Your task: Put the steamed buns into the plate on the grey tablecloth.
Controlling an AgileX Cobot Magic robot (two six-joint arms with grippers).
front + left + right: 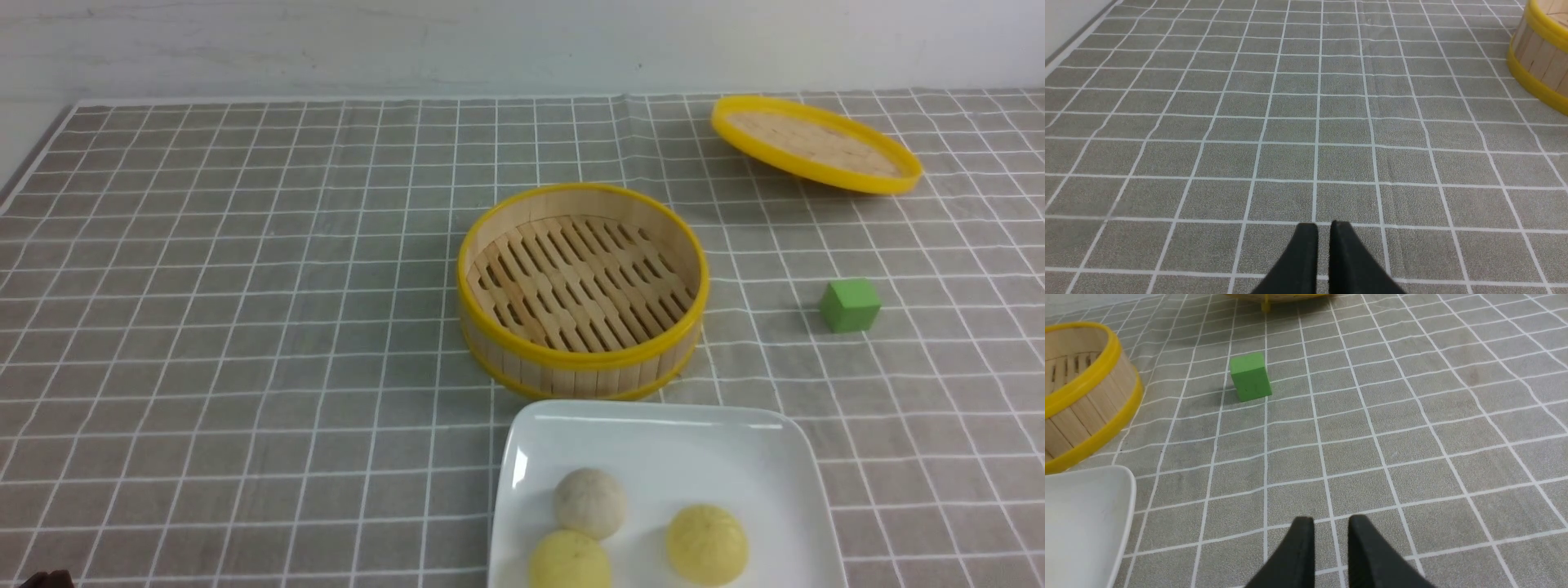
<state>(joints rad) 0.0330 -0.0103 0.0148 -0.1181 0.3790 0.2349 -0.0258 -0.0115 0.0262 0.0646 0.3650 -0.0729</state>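
Our left gripper [1323,228] shows a narrow slit, perhaps barely parted; our right gripper [1331,524] stands parted, both empty over bare grey tablecloth [245,327]. The steamed buns [589,501] sit in the plate [653,433], lower centre, just below the steamer basket [581,290].

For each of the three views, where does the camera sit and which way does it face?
Front: between the arms, looking forward over plate, three steamed buns and empty steamer basket; no gripper visible.
Left wrist: on left arm, facing grey tablecloth; left gripper shows.
Right wrist: on right arm, facing green cube; right gripper shows.
Shared: the basket appears in all.
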